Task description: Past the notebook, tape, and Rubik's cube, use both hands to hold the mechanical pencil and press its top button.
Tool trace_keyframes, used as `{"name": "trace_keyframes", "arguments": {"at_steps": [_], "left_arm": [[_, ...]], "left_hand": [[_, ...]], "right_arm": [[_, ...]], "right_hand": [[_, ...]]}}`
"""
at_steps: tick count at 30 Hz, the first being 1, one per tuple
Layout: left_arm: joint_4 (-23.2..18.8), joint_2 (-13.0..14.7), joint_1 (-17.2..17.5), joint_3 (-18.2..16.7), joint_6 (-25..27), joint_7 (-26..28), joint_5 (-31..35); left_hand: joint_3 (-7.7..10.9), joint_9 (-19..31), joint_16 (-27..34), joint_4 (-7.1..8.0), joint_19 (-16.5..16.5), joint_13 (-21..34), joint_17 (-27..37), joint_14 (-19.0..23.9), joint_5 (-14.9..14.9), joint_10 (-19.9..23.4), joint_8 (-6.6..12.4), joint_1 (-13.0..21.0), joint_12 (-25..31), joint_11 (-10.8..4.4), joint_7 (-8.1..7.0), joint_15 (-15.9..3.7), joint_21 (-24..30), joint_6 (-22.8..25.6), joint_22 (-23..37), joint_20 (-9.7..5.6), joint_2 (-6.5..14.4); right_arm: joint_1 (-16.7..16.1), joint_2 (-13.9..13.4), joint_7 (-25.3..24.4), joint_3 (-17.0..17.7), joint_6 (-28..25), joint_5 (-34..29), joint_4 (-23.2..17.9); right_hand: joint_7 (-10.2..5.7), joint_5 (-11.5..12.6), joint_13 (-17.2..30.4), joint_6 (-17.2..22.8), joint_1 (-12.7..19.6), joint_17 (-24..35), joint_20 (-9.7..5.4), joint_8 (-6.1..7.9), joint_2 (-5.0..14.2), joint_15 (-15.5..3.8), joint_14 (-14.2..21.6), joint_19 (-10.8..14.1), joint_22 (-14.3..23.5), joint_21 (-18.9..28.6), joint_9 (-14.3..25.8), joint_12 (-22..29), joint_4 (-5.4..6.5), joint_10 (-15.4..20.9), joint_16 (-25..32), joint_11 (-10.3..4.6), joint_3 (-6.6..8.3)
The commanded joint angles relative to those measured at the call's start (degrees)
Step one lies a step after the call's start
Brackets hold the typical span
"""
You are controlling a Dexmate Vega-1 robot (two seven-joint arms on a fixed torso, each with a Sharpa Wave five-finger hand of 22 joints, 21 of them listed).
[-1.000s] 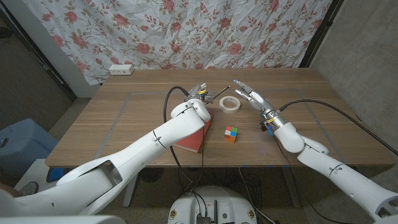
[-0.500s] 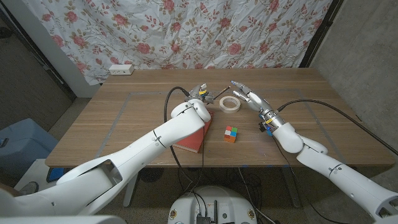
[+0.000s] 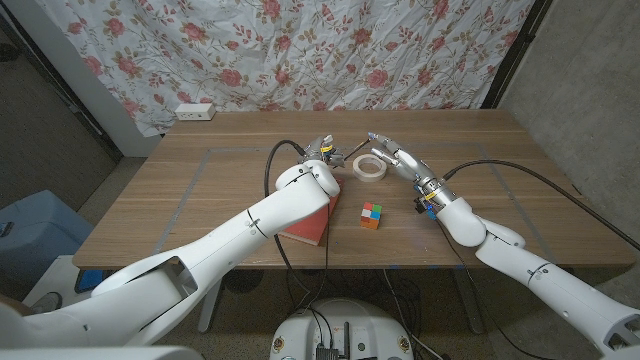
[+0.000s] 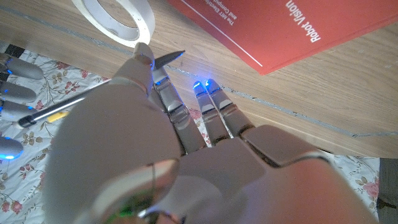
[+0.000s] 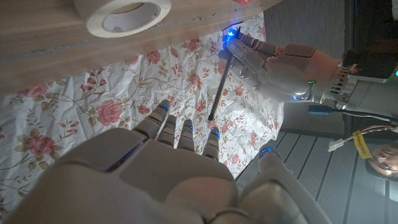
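Observation:
My left hand (image 3: 324,151) is raised past the red notebook (image 3: 312,216) and grips the mechanical pencil (image 3: 353,150), a thin dark rod that slants toward my right hand (image 3: 397,156). That hand is held above the table with its fingers spread, fingertips close to the pencil's free end; contact cannot be told. In the left wrist view the pencil (image 4: 93,96) runs out from under my left hand (image 4: 155,143). The right wrist view shows the pencil (image 5: 221,87) pinched by the left hand (image 5: 280,62), just beyond my right hand's fingers (image 5: 165,118).
The white tape roll (image 3: 369,167) lies on the table under the two hands. The Rubik's cube (image 3: 372,214) sits nearer me, right of the notebook. A white power strip (image 3: 194,112) lies at the far left edge, before a floral curtain.
My right hand has moved left, bringing its fingertips closer to the pencil's free end. The left hand and pencil have stayed put.

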Motion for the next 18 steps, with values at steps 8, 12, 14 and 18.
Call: {"name": "trace_keyframes", "arguments": {"at_steps": [8, 12, 14, 18], "left_arm": [[-0.46, 0.35, 0.67, 0.12, -0.59, 0.56, -0.10], [-0.51, 0.28, 0.60, 0.23, -0.38, 0.54, -0.08], [-0.61, 0.39, 0.59, 0.34, -0.43, 0.48, -0.06], [-0.76, 0.33, 0.69, 0.41, -0.10, 0.54, -0.05]], "left_hand": [[-0.18, 0.32, 0.06, 0.03, 0.58, 0.10, 0.05, 0.55, 0.23, 1.67, 0.29, 0.18, 0.25, -1.55, 0.29, -9.48, 0.32, 0.36, 0.09, -2.44, 0.72], [-0.22, 0.32, 0.06, 0.04, 0.56, 0.10, 0.06, 0.55, 0.23, 1.63, 0.26, 0.18, 0.23, -1.53, 0.34, -9.47, 0.30, 0.28, 0.10, -2.45, 0.72], [-0.24, 0.32, 0.06, 0.04, 0.55, 0.10, 0.06, 0.56, 0.23, 1.61, 0.26, 0.19, 0.22, -1.54, 0.36, -9.46, 0.30, 0.26, 0.10, -2.44, 0.74], [-0.27, 0.33, 0.07, 0.05, 0.56, 0.11, 0.06, 0.56, 0.23, 1.69, 0.26, 0.20, 0.25, -1.57, 0.24, -9.43, 0.30, 0.27, 0.10, -2.46, 0.76]], "right_arm": [[0.36, 0.34, 1.30, -0.39, 0.79, 1.50, 0.98], [0.32, 0.39, 1.30, -0.39, 1.01, 1.58, 1.11], [0.18, 0.38, 1.28, -0.33, 1.05, 1.69, 1.04], [-0.38, 0.28, 0.94, 0.00, 1.24, 1.94, 0.78]], "right_hand": [[0.03, 0.54, 0.07, 0.61, 0.28, -0.01, -0.28, 0.65, 1.29, 0.00, -0.55, -0.33, 0.26, 0.26, 0.29, 0.25, 0.11, -0.25, 0.30, 0.13, 0.02], [0.03, 0.55, 0.07, 0.75, 0.26, -0.02, -0.24, 0.67, 1.29, 0.09, -0.51, -0.35, 0.26, 0.28, 0.29, 0.28, 0.13, -0.28, 0.36, 0.10, 0.01], [0.03, 0.55, 0.07, 0.81, 0.25, -0.03, -0.25, 0.68, 1.28, 0.05, -0.53, -0.36, 0.26, 0.28, 0.29, 0.29, 0.14, -0.28, 0.37, 0.10, 0.01], [0.02, 0.57, 0.07, 0.96, 0.23, -0.04, -0.23, 0.70, 1.27, 0.09, -0.49, -0.32, 0.26, 0.32, 0.29, 0.32, 0.16, -0.28, 0.43, 0.01, -0.01]]}}
